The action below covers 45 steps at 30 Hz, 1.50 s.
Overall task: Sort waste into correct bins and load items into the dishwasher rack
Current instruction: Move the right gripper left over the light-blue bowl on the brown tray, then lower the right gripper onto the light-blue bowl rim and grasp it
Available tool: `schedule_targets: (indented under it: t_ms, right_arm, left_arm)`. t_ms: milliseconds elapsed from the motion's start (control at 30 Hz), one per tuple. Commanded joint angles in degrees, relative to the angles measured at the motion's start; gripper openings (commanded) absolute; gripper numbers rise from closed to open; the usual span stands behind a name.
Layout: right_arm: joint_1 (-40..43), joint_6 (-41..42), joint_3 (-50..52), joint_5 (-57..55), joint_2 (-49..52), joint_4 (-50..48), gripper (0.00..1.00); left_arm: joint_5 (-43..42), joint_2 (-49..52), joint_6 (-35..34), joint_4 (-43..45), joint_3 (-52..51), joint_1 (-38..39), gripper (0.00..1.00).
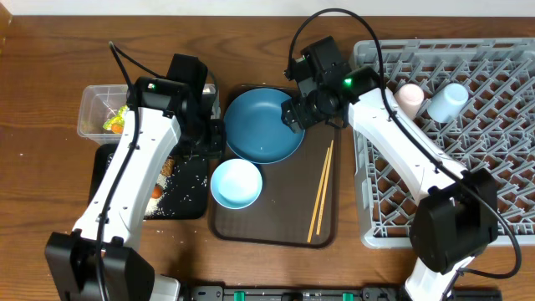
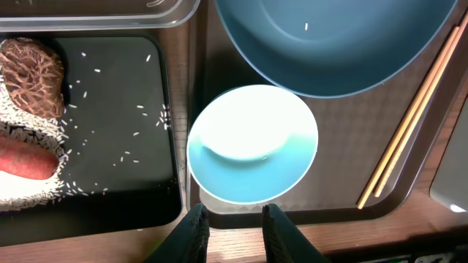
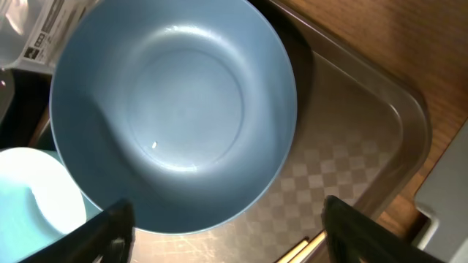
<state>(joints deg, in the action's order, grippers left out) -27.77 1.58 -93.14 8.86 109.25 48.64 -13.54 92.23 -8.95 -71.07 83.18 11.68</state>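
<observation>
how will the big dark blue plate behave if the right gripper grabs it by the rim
Likely stiff: the dark-blue plate looks like a rigid moulded dish with a raised rim. Its smooth, slightly shiny surface suggests it may slip in a pinch. Wide and shallow, gripped at one edge it would probably tilt, shedding the rice grain.

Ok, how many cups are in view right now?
2. The pink cup and the light-blue cup sit side by side at the far edge of the dishwasher rack. The right arm covers part of the rack, so another could be hidden.
</observation>
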Motion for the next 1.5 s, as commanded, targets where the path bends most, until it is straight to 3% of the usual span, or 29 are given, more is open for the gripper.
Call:
schedule_targets:
  t_ms: [0, 100, 133, 200, 367, 467, 600, 967, 1333, 1467]
  right_arm:
    - [-0.07, 0.31, 0.15, 2.84, -0.37, -0.24, 0.99]
    - [-0.13, 0.26, 0.15, 9.09, -0.37, -0.24, 0.99]
    - [-0.17, 0.26, 0.15, 11.04, -0.37, -0.26, 0.99]
    - [-0.46, 0.37, 0.15, 13.11, -0.37, -0.20, 0.99]
    - [-3.13, 5.62, 0.15, 13.66, -0.37, 0.42, 0.63]
    - [-6.08, 5.92, 0.17, 13.64, -0.37, 1.27, 0.54]
    - [-12.20, 6.73, 0.33, 11.76, -0.37, 2.21, 0.53]
    - [-27.58, 15.10, 6.34, -13.18, -0.37, 1.16, 0.51]
    - [-26.69, 17.79, 8.66, -17.46, -0.35, -0.50, 0.51]
    - [-26.29, 19.04, 9.73, -15.93, -0.24, -1.66, 0.47]
  left_arm:
    - [0.35, 0.35, 0.59, -0.04, -0.24, -0.09, 0.26]
    - [0.35, 0.35, 0.59, -0.04, -0.24, -0.09, 0.27]
    - [0.33, 0.35, 0.59, -0.04, -0.24, -0.09, 0.46]
    - [0.35, 0.35, 0.59, -0.04, -0.24, -0.09, 0.52]
    - [0.37, 0.35, 0.59, 0.70, -0.24, -0.68, 0.52]
    - [0.35, 0.35, 0.57, 1.31, -0.22, -1.33, 0.52]
    - [0.37, 0.35, 0.57, 1.64, -0.22, -2.12, 0.52]
    - [2.64, -0.24, -2.82, 2.16, -0.22, -10.56, 0.48]
    - [2.38, -2.86, -11.78, 3.48, -0.17, -27.74, 0.47]
    - [2.27, -2.86, -11.98, 3.45, -0.17, -30.75, 0.48]
